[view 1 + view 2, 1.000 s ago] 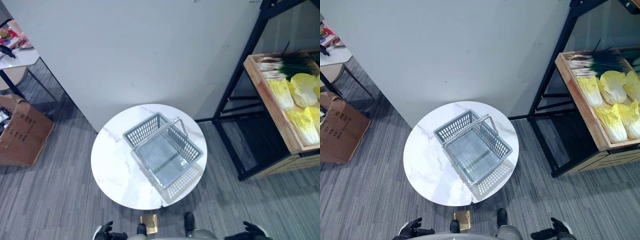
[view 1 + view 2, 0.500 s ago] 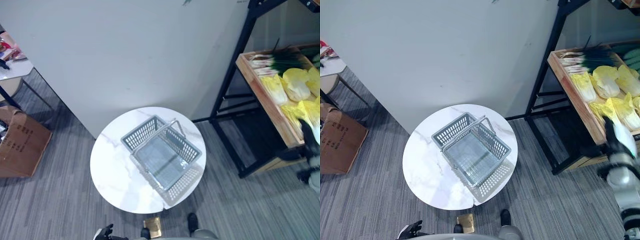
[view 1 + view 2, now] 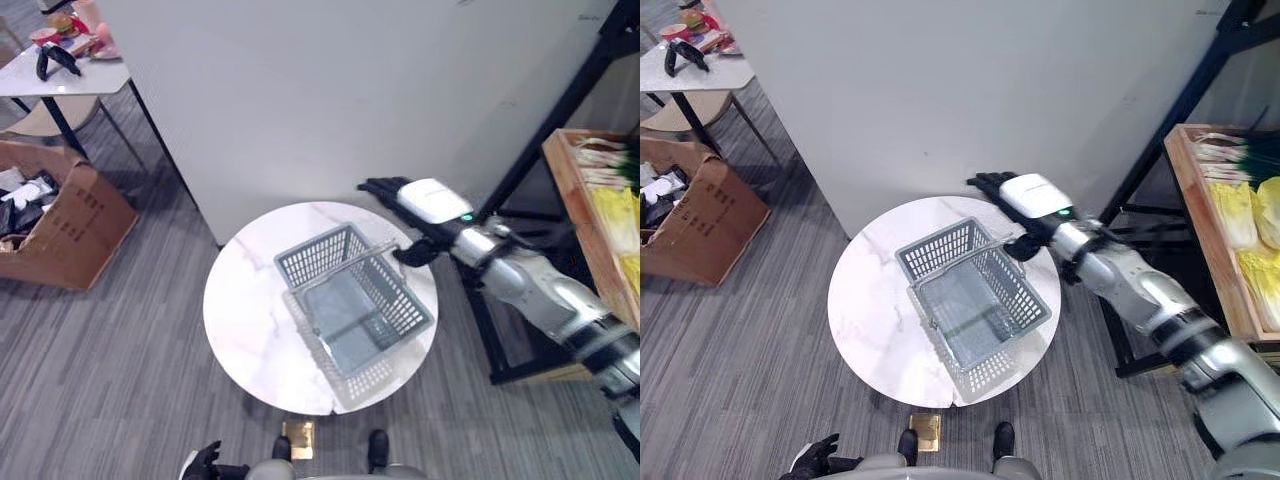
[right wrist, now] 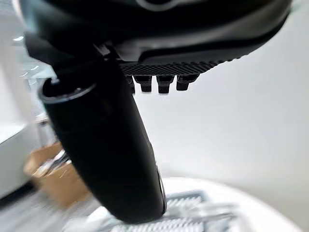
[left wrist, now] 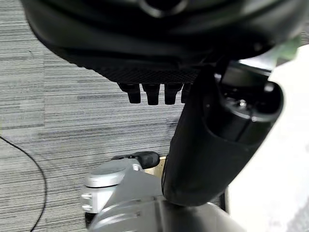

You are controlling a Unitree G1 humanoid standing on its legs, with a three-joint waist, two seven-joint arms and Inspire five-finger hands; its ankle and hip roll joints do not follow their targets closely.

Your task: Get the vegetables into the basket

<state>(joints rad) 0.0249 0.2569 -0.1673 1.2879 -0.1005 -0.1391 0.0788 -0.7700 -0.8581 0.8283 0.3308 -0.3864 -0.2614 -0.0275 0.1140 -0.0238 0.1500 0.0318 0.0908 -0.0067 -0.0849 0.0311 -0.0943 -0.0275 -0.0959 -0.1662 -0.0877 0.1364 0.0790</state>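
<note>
While the empty basket [image 3: 356, 305] sits mid-table [image 3: 245, 330], the right robot hand [image 3: 395, 195] hovers open beyond its far rim.

Basket [image 3: 357, 300] on table [image 3: 245, 325], vegetables [image 3: 1252, 215] rightward.

Basket: grey slotted plastic basket [image 3: 357, 305], grey wire handle.
Table: round white marble-patterned tabletop [image 3: 245, 320], faint grey veins.
Right hand: dark right hand [image 3: 1005, 192], white back cover.
Vegetables: pale yellow leafy cabbages [image 3: 1240, 215] and white-stalked green onions [image 3: 1230, 152], well beyond the fingers.
Crate: light brown wooden crate [image 3: 1200, 230].
Floor: grey striped carpet [image 3: 120, 350].
</note>
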